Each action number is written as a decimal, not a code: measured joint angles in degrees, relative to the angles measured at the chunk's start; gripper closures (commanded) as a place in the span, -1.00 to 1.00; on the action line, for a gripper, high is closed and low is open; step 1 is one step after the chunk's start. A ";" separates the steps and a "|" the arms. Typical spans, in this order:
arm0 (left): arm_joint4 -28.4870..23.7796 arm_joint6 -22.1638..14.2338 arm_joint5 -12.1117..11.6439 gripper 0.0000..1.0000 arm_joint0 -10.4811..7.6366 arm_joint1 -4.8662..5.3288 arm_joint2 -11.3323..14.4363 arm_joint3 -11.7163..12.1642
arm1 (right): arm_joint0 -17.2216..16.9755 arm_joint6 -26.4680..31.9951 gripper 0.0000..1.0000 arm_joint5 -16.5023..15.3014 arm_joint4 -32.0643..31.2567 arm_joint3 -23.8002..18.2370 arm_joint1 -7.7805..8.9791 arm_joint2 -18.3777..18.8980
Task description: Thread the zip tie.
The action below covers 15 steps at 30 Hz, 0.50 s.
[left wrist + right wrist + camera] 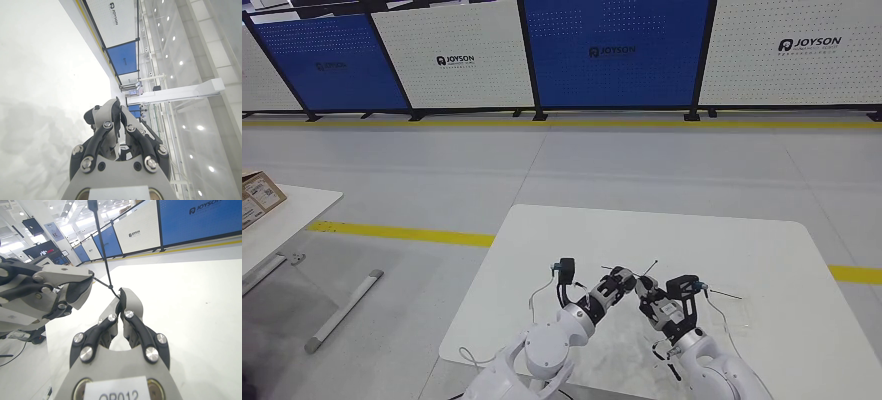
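A black zip tie [105,260] hangs in the air between my two grippers, above the white table [742,240]. Its long strap rises to a small head at its upper end. Lower down it meets a small black knot-like head [110,287], from which two short strands run out. One short strand goes into my right gripper [119,298], which is shut on it. The other goes to my left gripper [92,277], also shut on it. In the top view the left gripper [622,282] and the right gripper [649,290] nearly touch tip to tip. In the left wrist view my left gripper [119,108] has its fingers pressed together.
Another thin black zip tie [727,294] lies on the table to the right of the arms. A second table with a cardboard box [257,195] stands far left. Blue and white panels [612,50] line the back across open floor.
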 measured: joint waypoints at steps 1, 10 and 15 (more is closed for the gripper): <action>-0.07 0.10 -0.09 1.00 0.06 0.00 -0.06 -0.08 | 0.02 0.00 1.00 0.01 -0.02 0.02 0.01 -0.04; -0.85 1.17 -0.62 1.00 0.40 -0.06 -0.65 -0.62 | 0.16 0.09 1.00 0.08 -0.07 0.33 0.07 -0.27; -1.15 1.55 -0.94 1.00 0.57 -0.05 -1.17 -1.13 | 0.12 0.03 1.00 0.05 -0.17 0.47 0.13 -0.30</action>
